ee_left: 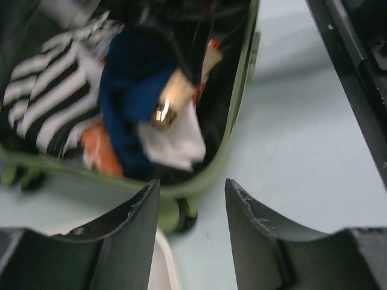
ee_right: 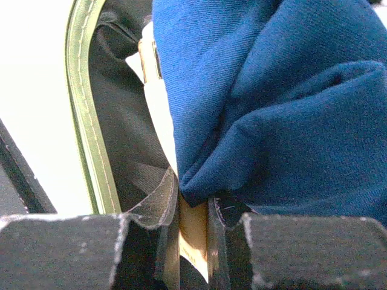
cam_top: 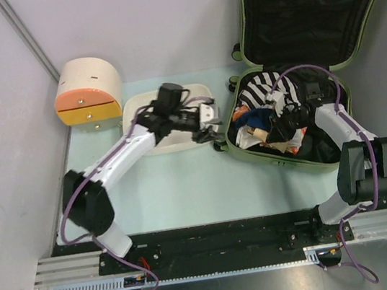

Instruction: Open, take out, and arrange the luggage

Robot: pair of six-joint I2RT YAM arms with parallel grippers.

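Luggage [cam_top: 305, 11], an olive-green hard shell with rounded corners and small black wheels, lies open at the right rear of the pale surface [cam_top: 184, 183]. Its black-lined lid is folded back toward the wall and its lower half is heaped with clothes.

At far left stands a round cream drawer box [cam_top: 88, 95] with an orange front. Just beside it is a white rectangular tub [cam_top: 140, 102].

The left arm bends at its elbow near the left edge and reaches diagonally over the tub. The left gripper [ee_left: 190, 199] hangs above the tub's right end, close to the suitcase's corner wheel, its dark fingers [ee_left: 142, 211] set apart with nothing between them.

Inside the shell lie a black-and-white striped garment [ee_left: 48, 96], a twill-textured blue cloth [ee_right: 272, 90] and something orange [ee_left: 97, 148].

The right arm folds up from its base at the near right and dips into the pile. The right gripper [ee_right: 193, 205] is nearly closed, pinching a tan flat piece [ee_right: 192, 235] under the blue cloth.

Open surface lies in front of the suitcase, while the right wall stands close to its far side.
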